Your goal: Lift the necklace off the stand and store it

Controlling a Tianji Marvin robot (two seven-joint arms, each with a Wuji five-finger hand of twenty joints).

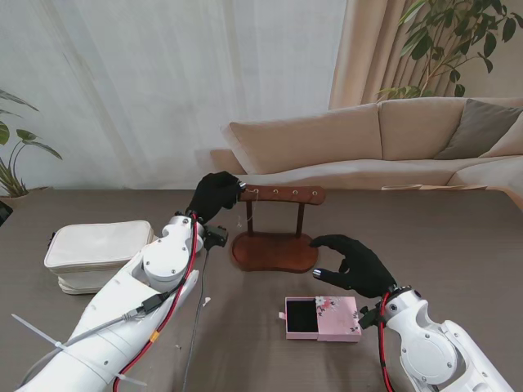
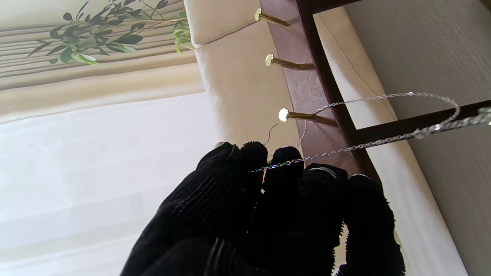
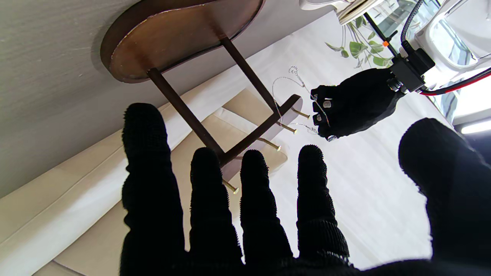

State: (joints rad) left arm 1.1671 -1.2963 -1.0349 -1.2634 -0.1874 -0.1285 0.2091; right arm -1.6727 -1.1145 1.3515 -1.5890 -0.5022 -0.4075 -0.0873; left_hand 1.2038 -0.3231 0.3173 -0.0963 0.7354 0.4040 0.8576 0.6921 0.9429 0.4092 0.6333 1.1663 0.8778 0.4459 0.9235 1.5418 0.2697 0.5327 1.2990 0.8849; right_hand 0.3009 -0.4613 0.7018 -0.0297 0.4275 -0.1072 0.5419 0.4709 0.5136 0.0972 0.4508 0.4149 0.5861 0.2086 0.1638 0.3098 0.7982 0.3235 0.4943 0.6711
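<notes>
Necklace apparently pinched in left hand fingertips, beside stand.

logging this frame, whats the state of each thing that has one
necklace: looped on a stand peg, chain pinched by left hand
left hand: shut on necklace
right hand: open, holds nothing
stand: upright on the table
pink box: drawer slid open, tray empty
white pouch: closed

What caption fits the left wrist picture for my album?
Left hand pinches the thin silver necklace still looped over a brass peg on the wooden stand.
</notes>
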